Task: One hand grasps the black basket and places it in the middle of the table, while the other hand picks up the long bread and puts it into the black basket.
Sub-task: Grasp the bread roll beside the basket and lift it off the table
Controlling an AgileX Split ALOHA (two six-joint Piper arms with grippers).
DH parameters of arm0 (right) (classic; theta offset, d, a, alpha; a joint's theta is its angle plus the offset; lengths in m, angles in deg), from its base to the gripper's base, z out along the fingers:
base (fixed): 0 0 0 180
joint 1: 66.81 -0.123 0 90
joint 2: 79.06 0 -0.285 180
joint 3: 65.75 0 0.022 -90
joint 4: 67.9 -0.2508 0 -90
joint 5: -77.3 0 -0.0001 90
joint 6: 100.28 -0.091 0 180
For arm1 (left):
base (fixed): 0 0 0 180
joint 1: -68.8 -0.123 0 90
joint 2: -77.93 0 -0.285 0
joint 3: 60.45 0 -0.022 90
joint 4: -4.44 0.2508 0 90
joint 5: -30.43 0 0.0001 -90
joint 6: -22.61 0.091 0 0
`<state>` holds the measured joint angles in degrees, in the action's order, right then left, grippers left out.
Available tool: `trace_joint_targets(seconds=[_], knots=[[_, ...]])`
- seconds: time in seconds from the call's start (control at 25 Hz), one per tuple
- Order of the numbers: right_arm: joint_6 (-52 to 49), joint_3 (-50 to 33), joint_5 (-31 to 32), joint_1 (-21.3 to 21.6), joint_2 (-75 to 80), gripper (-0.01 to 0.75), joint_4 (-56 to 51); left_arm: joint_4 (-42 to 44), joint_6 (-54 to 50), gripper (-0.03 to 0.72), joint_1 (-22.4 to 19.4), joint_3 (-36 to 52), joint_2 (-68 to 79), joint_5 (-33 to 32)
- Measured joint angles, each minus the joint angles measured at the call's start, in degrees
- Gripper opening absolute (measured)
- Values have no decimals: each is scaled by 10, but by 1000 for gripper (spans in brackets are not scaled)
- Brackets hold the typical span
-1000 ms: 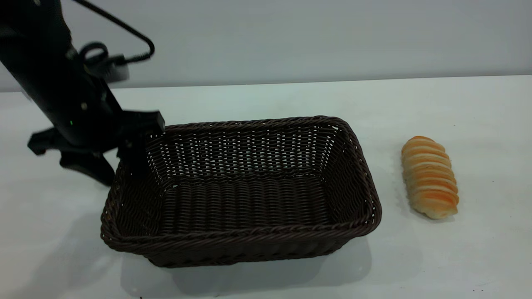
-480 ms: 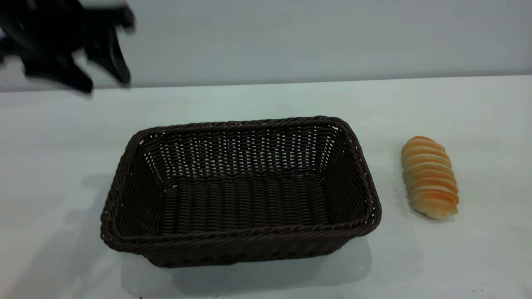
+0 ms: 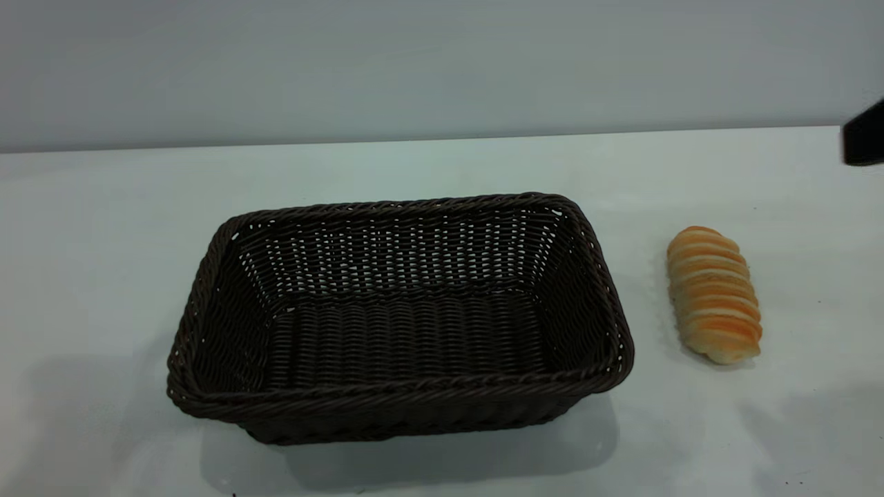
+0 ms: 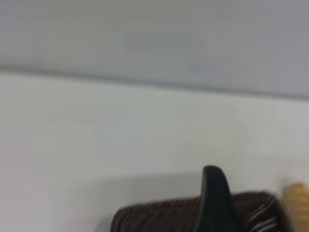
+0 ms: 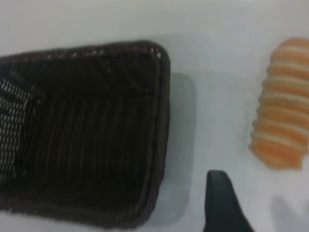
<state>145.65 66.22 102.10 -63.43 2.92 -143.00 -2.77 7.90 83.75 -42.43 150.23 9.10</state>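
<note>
The left arm has lifted away from the black basket's (image 3: 400, 317) left end and left the exterior view; a dark part of the right arm (image 3: 863, 134) now shows at that view's right edge. The one basket sits near the middle of the white tabletop (image 3: 442, 166), upright and holding nothing. The one long bread (image 3: 713, 294) lies on the tabletop just to the basket's right, apart from its rim, lengthwise front to back. In the right wrist view one finger (image 5: 221, 203) of the right claw hangs above bare tabletop between basket and bread, touching neither. In the left wrist view one finger (image 4: 215, 200) of the left claw shows above the basket. Whether either claw is apart or together cannot be told.
</note>
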Motion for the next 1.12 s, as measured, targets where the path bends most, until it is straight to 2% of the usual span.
trace_joint_targets(seconds=[0.16, 0.32, 0.52, 0.8, 1.12], knots=[[89, 29, -13, 0, 69, 412, -87, 0, 3, 525, 0, 0, -66, -9], [139, 61, -43, 0, 143, 412, -121, -1, 18, 525, 0, 0, -118, -14], [156, 86, -86, 0, 221, 412, -130, -1, 30, 525, 0, 0, -160, -22], [158, 122, -67, -2, 322, 412, -136, -1, 31, 525, 0, 1, -187, -56], [188, 164, -97, -75, 385, 412, -147, -1, 32, 525, 0, 2, -209, -58]])
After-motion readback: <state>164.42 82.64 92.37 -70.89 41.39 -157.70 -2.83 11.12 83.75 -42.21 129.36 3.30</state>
